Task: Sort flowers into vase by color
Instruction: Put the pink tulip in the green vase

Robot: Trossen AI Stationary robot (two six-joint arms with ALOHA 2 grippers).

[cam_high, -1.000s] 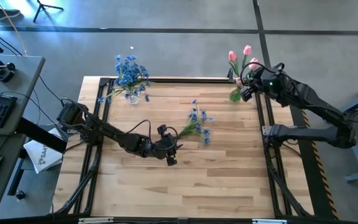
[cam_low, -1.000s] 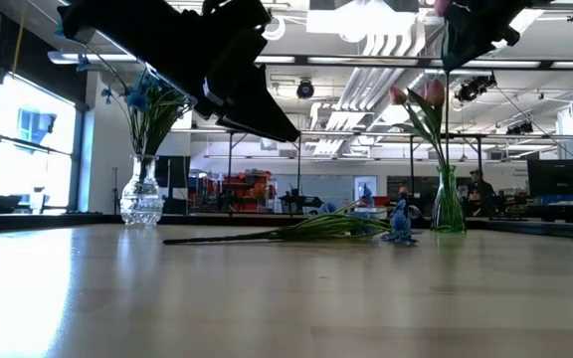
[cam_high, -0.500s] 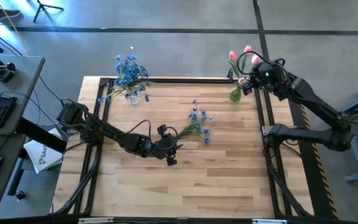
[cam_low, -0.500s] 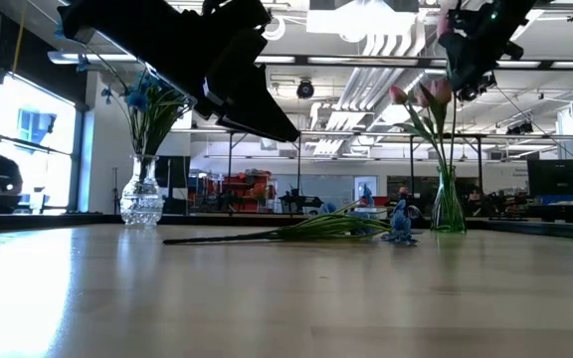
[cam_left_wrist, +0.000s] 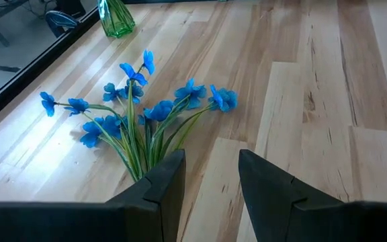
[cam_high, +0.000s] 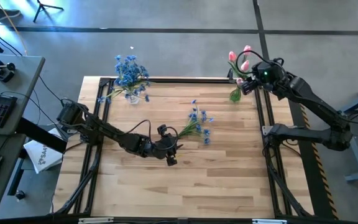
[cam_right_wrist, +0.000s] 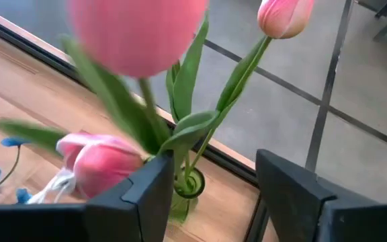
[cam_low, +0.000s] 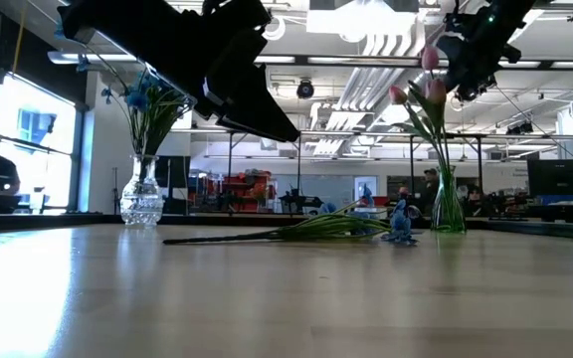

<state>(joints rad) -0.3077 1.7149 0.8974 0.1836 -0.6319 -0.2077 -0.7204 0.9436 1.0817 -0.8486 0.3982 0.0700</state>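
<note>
Two spread left fingers (cam_left_wrist: 210, 181) just short of the blue flowers (cam_left_wrist: 136, 114); right fingers (cam_right_wrist: 210, 195) parted over tulips (cam_right_wrist: 99, 161).

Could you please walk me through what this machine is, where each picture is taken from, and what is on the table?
It is a robot with two dark arms at a wooden table, each ending in a two-finger gripper. One camera looks straight down, one looks level across the tabletop, and one sits on each wrist.

The left gripper is open above the stem ends of a bunch of blue flowers lying flat mid-table; its wrist view shows them just ahead of the fingers.

The right gripper hovers open at the far right corner, over a green vase holding pink tulips. It grips nothing.

A clear vase at the far left already holds blue flowers.
</note>
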